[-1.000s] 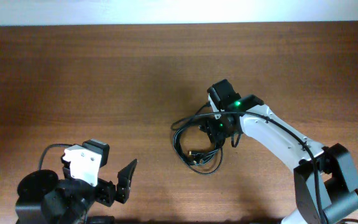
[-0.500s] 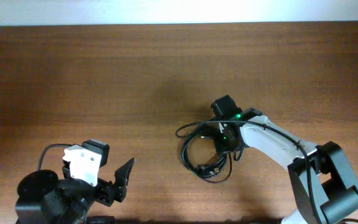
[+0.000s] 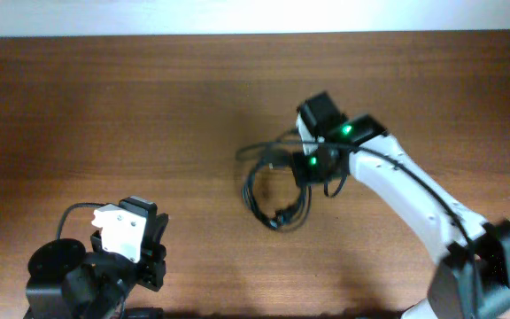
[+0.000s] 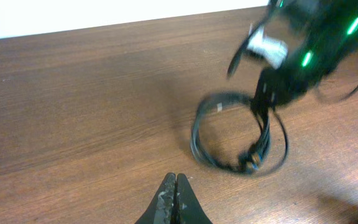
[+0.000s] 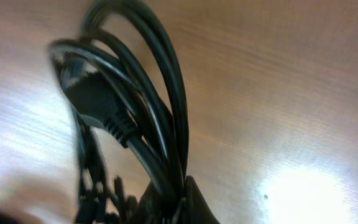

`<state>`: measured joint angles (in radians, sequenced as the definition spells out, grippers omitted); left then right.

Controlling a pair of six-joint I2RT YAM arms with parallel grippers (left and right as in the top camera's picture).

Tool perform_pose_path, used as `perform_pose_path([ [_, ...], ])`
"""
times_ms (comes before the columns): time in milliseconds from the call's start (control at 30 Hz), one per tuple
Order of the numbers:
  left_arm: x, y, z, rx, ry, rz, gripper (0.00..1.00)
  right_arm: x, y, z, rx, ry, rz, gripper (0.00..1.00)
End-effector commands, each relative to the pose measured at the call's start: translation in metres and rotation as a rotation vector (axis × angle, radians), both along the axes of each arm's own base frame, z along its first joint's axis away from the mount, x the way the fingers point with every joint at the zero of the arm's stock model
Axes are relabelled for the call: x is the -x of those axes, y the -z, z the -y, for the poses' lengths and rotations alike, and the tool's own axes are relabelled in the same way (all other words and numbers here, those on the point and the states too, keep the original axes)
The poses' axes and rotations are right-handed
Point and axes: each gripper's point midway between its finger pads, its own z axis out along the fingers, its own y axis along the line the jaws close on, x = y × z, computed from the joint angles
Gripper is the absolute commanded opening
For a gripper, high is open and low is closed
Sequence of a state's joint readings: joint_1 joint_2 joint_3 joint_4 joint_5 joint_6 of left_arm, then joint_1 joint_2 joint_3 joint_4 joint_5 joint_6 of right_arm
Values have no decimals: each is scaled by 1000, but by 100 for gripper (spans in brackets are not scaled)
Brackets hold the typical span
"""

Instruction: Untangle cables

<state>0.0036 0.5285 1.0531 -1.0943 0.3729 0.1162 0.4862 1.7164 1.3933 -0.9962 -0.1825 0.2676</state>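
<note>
Black cables sit in one looped tangle just beside the right gripper, which pinches their strands, while the left gripper, well apart from it, is clenched empty; nothing looks separated yet.

I can read no text, label, brand, number or sign in any of my three camera views. In the left wrist view a small pale patch sits on the cables, but it is too blurred for me to make out any writing.
</note>
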Motion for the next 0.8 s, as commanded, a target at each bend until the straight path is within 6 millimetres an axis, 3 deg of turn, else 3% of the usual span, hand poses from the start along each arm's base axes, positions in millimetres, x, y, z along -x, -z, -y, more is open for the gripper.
perform_pose_path([
  [0,-3,10,-2,-8,-5,-19,0,-15,-85,-14,-89,-42,163,4],
  [167,-12,19,3,10,20,-13,0,9,-136,-44,-118,-181,217,4],
  [333,-19,28,5,16,31,-12,0,24,-184,-71,-87,-257,383,4],
  [500,-16,8,49,67,354,165,0,29,-215,-62,-70,-244,462,4],
  [633,-32,9,53,-59,446,337,0,42,-226,-50,-75,-243,469,4],
  [767,-53,23,55,-76,467,373,0,61,-240,-48,-104,-272,496,4],
])
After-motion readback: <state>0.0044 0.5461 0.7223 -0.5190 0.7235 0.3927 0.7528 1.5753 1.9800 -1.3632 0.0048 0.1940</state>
